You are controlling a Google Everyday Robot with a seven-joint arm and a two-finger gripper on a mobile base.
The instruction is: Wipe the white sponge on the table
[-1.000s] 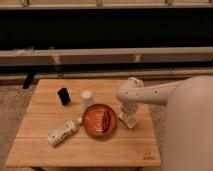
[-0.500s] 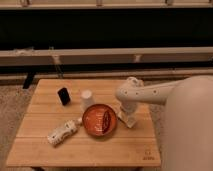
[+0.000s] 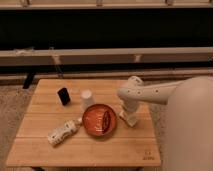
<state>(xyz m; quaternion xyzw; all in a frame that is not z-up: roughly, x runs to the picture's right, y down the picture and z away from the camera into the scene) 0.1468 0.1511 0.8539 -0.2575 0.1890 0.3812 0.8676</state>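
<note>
You see almost nothing moved: the gripper (image 3: 128, 115) is down at the sponge (image 3: 132, 121), just right of the plate (image 3: 100, 120) on the table (image 3: 45, 145); its grip I cannot tell; the wiping looks mostly undone

White claw (image 3: 128, 116) beside orange plate (image 3: 91, 125)

Carpeted indoor room, maybe a lab: wooden table (image 3: 100, 146), pincer (image 3: 129, 118) at its right.

wall (image 3: 100, 30): dark — pale rails (image 3: 165, 54) | floor: speckled carpet (image 3: 12, 107) | furniture: wooden table (image 3: 90, 150)
</note>
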